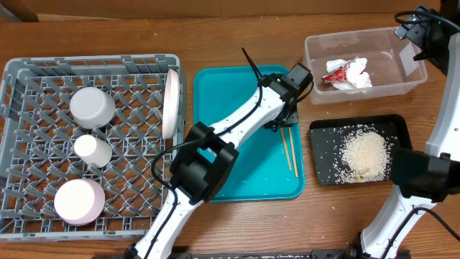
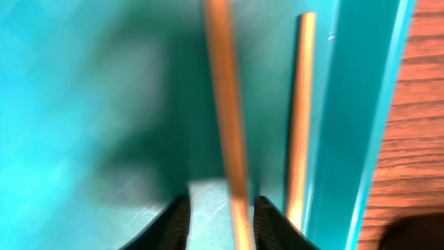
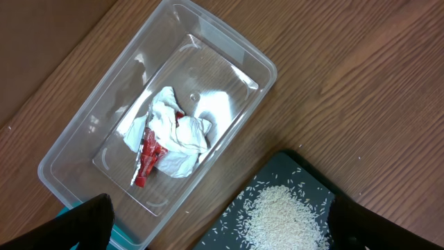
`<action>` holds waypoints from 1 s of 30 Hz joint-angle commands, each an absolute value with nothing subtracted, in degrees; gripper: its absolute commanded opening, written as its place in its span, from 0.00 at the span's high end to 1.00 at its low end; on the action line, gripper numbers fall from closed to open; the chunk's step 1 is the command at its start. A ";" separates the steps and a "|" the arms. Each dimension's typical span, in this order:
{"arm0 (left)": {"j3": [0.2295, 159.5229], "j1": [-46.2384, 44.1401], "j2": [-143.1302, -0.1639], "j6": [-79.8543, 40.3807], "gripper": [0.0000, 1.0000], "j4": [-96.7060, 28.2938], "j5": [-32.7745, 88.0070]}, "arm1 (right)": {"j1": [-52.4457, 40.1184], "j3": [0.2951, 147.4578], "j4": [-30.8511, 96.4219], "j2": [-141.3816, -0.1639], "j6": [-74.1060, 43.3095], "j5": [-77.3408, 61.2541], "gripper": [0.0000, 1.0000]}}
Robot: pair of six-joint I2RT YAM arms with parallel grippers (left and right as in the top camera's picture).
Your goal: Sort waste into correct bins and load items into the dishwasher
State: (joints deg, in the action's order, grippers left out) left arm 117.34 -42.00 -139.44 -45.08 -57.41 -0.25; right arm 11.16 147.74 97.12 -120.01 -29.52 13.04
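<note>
Overhead: rack (image 1: pixel 29 79) on the left of the worktop (image 1: pixel 215 29) already has a bowl (image 1: pixel 92 106) and cup (image 1: pixel 92 151) face down, with a plate (image 1: pixel 171 101) standing on edge at its right wall. Looks like that loading is done. Left tool (image 1: pixel 279 122) is down over the right side of the teal tray (image 1: pixel 223 93), right at the chopsticks (image 1: pixel 290 152), the last items not in the rack. Napkin (image 1: pixel 353 78) and red wrapper (image 1: pixel 336 74) sit in the clear tub (image 1: pixel 309 50), and rice (image 1: pixel 365 151) in the black tray (image 1: pixel 323 129). Waste looks sorted. Right arm (image 1: pixel 438 137) is off to the side, out of the left arm's way.

Left wrist: one chopstick (image 2: pixel 229 125) runs between the fingers (image 2: pixel 177 215), which are narrowly apart. Can't tell if they pinch it, the stick is blurred. The second chopstick (image 2: pixel 300 104) lies against the tray wall, outside the jaws, so it probably needs a second pick.

Right wrist: right tool (image 3: pixel 218 215) is spread wide and empty, above the tub and the rice.
</note>
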 commanded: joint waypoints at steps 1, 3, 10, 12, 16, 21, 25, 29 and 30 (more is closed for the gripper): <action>115.46 -41.91 -141.95 -45.43 0.80 -60.16 -0.34 | 11.27 148.53 96.99 -118.63 -29.10 13.67 0.00; 116.44 -41.69 -141.93 -45.43 0.84 -62.22 -0.12 | 11.27 148.53 96.99 -118.63 -29.08 13.67 0.00; 122.58 -40.53 -141.84 -45.41 0.96 -70.81 1.45 | 11.27 148.53 96.99 -118.63 -29.08 13.67 0.00; 125.03 -40.21 -141.84 -45.39 0.96 -73.28 1.54 | 11.27 148.53 96.99 -118.63 -29.08 13.67 0.00; 132.57 -39.24 -141.82 -44.73 0.96 -80.40 1.56 | 11.27 148.53 96.99 -118.63 -29.08 13.67 0.00; 145.16 -37.52 -141.62 -40.84 0.96 -91.50 1.54 | 11.27 148.53 96.99 -118.63 -29.08 13.67 0.00; 154.43 -35.86 -140.94 -30.06 0.96 -96.84 3.86 | 11.27 148.53 96.99 -118.63 -29.08 13.67 0.00; 156.11 -33.52 -136.66 -25.47 0.96 -96.84 5.98 | 11.27 148.53 96.99 -118.63 -29.08 13.67 0.00; 156.11 -32.82 -135.39 -25.41 0.96 -96.84 5.65 | 11.27 148.53 96.99 -118.63 -29.08 13.67 0.00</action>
